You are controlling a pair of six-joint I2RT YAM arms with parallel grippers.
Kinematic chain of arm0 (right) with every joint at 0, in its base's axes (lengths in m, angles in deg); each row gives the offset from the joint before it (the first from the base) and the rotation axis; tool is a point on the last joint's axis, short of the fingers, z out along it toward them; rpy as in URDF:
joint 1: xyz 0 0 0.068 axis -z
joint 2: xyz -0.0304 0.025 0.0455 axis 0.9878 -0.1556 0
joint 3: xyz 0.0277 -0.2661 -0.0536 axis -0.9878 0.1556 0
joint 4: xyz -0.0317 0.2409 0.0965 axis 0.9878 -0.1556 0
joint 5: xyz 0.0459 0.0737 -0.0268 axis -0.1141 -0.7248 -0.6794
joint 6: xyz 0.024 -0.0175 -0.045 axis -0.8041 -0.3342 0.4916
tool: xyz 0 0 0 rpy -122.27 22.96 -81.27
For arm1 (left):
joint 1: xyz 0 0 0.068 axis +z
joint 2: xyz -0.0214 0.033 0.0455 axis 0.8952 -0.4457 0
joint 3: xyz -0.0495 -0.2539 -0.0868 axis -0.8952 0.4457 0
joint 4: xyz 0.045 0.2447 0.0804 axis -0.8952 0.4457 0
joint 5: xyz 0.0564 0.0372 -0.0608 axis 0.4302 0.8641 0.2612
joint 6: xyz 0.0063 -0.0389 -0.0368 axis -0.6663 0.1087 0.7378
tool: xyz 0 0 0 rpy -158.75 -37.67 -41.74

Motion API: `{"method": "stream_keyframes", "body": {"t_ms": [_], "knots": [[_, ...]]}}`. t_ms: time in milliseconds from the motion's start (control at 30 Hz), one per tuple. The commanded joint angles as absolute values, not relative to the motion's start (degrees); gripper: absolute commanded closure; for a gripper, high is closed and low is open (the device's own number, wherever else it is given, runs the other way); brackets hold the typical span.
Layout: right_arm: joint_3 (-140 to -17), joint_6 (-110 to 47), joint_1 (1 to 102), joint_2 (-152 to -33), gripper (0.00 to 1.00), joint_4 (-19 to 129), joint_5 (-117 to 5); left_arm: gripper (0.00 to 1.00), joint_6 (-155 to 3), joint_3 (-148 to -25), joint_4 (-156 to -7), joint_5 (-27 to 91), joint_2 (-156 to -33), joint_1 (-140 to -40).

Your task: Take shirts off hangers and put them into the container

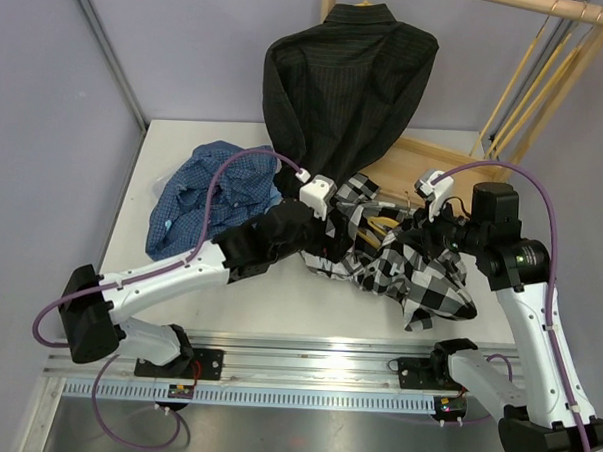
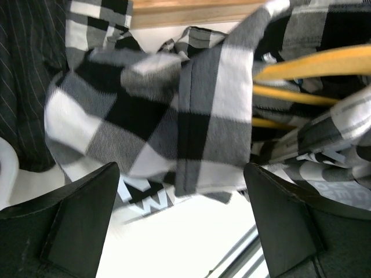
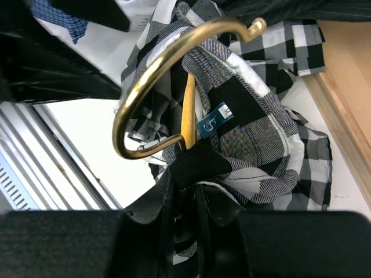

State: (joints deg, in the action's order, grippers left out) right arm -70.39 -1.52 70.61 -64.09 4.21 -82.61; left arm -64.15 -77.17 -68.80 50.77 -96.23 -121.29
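Since the right hand [image 3: 196,174] is pinched narrow on the hanger [image 3: 188,110] at its neck, seemingly through collar cloth, and the left hand [image 2: 181,174] hangs wide and empty just beside the check shirt [image 1: 400,265] — heaped on the counter [image 1: 278,305] between the arms, hanger inside — any pull may drag both together. The hook [image 3: 145,75] could snag a fold, and a shallow left grab would slip.

Cloth, brass-toned metal and pale wood.
The black-and-white checked shirt [image 3: 255,145] is matt, creased woven cloth; the hanger [image 3: 188,110] is smooth yellow wood with a glossy golden metal hook [image 3: 122,119]; the rack base [image 3: 342,75] is bare light wood.
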Motion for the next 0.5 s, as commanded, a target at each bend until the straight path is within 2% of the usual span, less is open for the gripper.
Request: {"method": "stream_keyframes", "body": {"t_ms": [0, 100, 300, 467], "knots": [[-70.38, -3.31, 70.94, -63.47, 1.00, 9.26, -79.49, 0.05, -60.37, -75.19, -71.95, 48.69, -91.11, -121.89], [-70.47, -3.58, 70.86, -63.56, 1.00, 9.62, -80.10, 0.01, -58.79, -74.48, -72.66, 48.33, -89.51, -122.77], [-69.77, -3.84, 70.94, -63.04, 1.00, 9.88, -81.68, 0.01, -58.52, -74.21, -73.45, 51.57, -91.87, -124.09], [-69.24, -4.19, 71.29, -62.68, 1.00, 10.06, -81.77, 0.06, -58.43, -74.91, -75.21, 55.17, -97.58, -125.31]]}}
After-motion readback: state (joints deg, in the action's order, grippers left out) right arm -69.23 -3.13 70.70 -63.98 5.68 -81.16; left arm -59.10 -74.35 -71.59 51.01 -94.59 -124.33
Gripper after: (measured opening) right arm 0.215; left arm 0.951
